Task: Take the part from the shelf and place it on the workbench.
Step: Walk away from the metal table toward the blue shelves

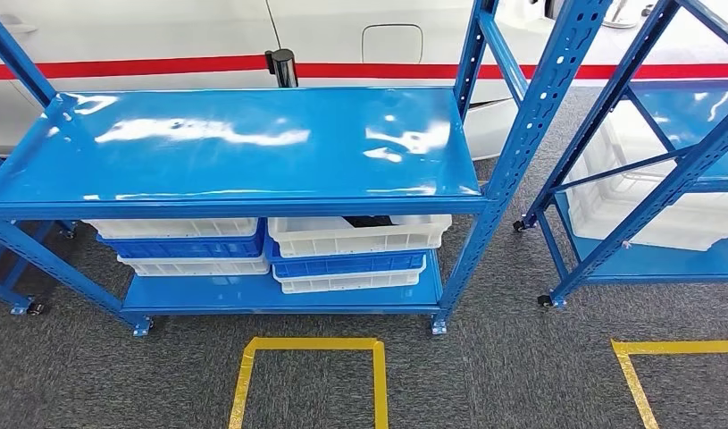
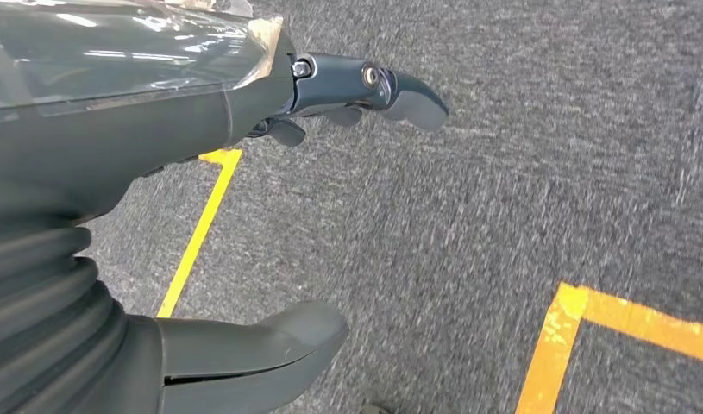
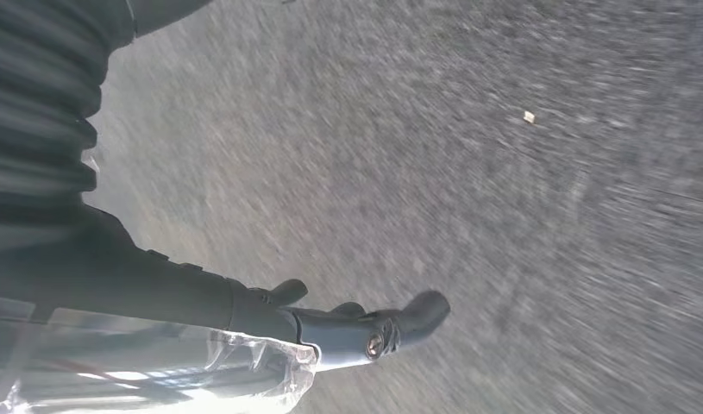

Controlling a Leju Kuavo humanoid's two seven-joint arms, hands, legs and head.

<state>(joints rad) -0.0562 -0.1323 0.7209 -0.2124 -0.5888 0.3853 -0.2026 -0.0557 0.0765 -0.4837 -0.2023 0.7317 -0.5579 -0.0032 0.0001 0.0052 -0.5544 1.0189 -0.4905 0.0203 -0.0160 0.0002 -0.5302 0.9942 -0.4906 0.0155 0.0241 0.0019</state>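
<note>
Honestly, quick rundown of the scene:

Part location: something dark is peeking out of the upper white crate (image 1: 360, 234) on the right, sitting under the top board of the blue shelf (image 1: 244, 143). That's probably the part (image 1: 369, 221), but most of it is hiding, so its shape is anyone's guess.

Left robot hand (image 2: 270, 216): hanging over grey carpet near the yellow floor tape (image 2: 197, 233), fingers spread apart, holding nothing.

Right robot hand (image 3: 330, 323): also dangling over carpet, fingers loosely apart, carrying nothing. The view is blurring.

Handling guess: looking like a rigid, dark, maybe plastic or metal piece, so likely stiff and not fragile. Weight is unclear.

Where to grab: reaching in from the front under the top board is looking tight; taking it by whichever edge is sticking above the crate rim seems safest.

Desk: the drop-off spot isn't identifiable yet.
</note>
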